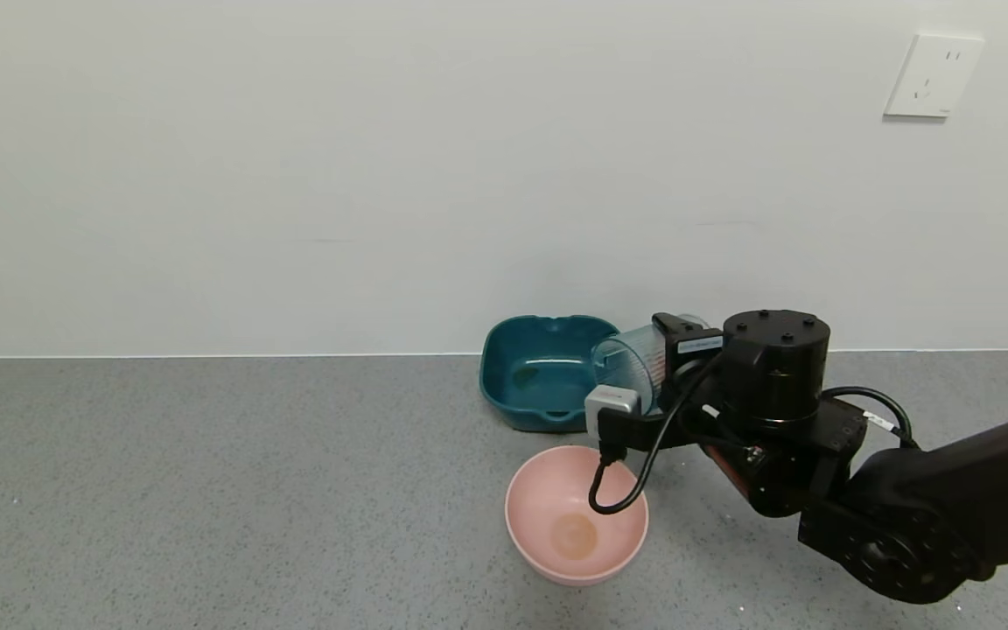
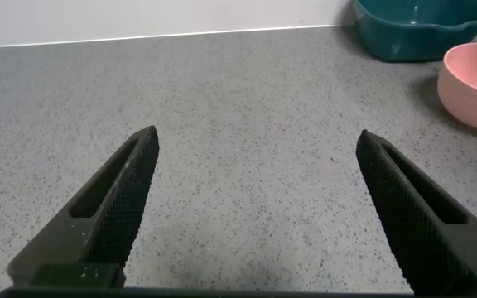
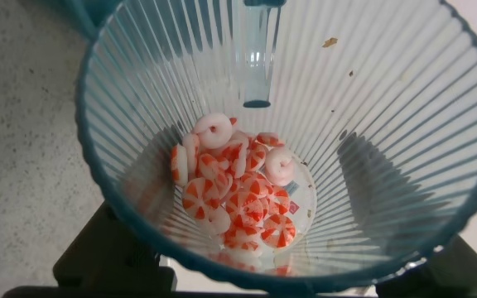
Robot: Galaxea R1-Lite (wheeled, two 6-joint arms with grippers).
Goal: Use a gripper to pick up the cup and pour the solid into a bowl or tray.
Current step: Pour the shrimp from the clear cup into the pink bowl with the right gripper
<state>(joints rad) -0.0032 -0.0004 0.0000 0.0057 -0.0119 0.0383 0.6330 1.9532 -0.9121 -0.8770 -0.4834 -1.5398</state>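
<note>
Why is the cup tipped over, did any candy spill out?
Nothing has spilled. The right end effector holds the cup tilted on its side above the pink bowl, and the orange-and-white pieces are all inside it. The bowl is empty.

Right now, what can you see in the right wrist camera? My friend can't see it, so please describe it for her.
A ribbed, see-through blue-green cup fills the view, seen from its open mouth, with a pile of small orange-red and white ring-shaped pieces lying inside it. Grey speckled countertop shows beside the cup, and black parts of the right gripper show under its rim.
</note>
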